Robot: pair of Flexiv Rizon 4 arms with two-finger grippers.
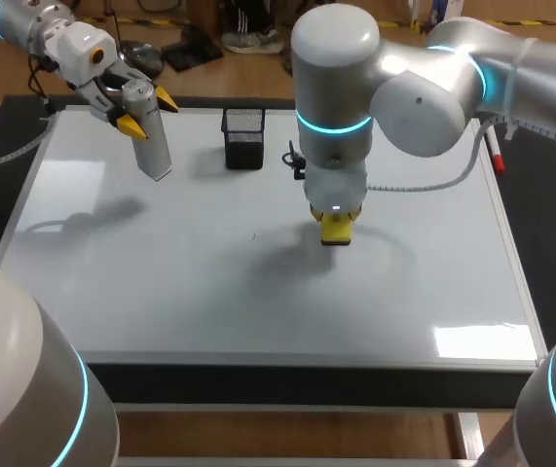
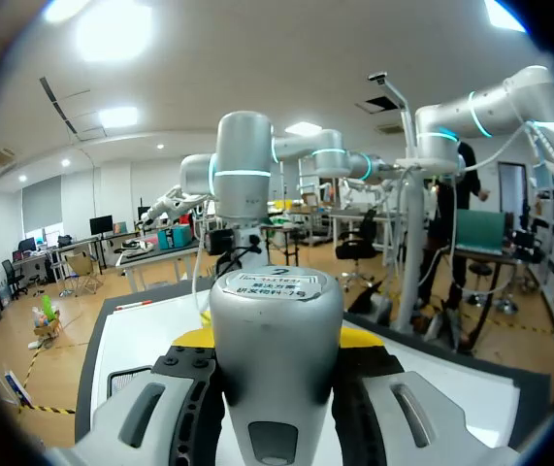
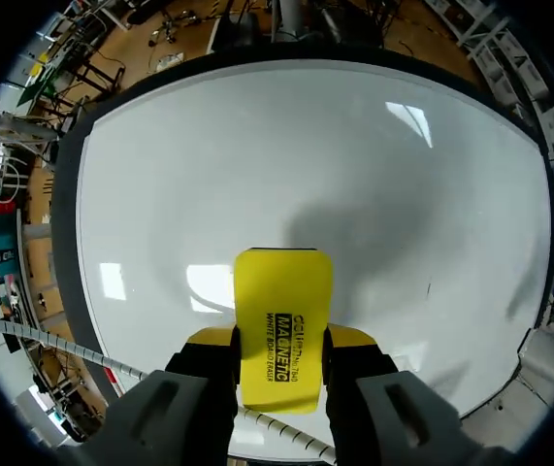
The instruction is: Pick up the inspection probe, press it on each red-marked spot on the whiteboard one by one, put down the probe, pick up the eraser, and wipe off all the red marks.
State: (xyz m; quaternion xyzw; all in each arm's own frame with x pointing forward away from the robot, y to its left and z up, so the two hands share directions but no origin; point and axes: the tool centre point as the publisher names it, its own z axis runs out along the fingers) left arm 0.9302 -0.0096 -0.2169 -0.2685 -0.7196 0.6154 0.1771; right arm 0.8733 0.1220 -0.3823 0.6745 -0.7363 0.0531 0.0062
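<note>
The left arm (image 1: pixel 54 39) is raised over the far left corner of the whiteboard (image 1: pixel 161 292), with the left gripper (image 1: pixel 149 112) clamped on the inspection probe (image 2: pixel 275 330), a smooth silver-grey cylinder hanging tilted above the board. The right arm (image 1: pixel 331 88) stands upright over the board's middle, the right gripper (image 3: pixel 281 340) pointing down and pinching the yellow eraser (image 3: pixel 282 291). From overhead the eraser is just a yellow scrap under the wrist, but the right wrist view shows a rounded glossy block with a black label, low over the gleaming surface; whether it touches, I cannot tell.
</note>
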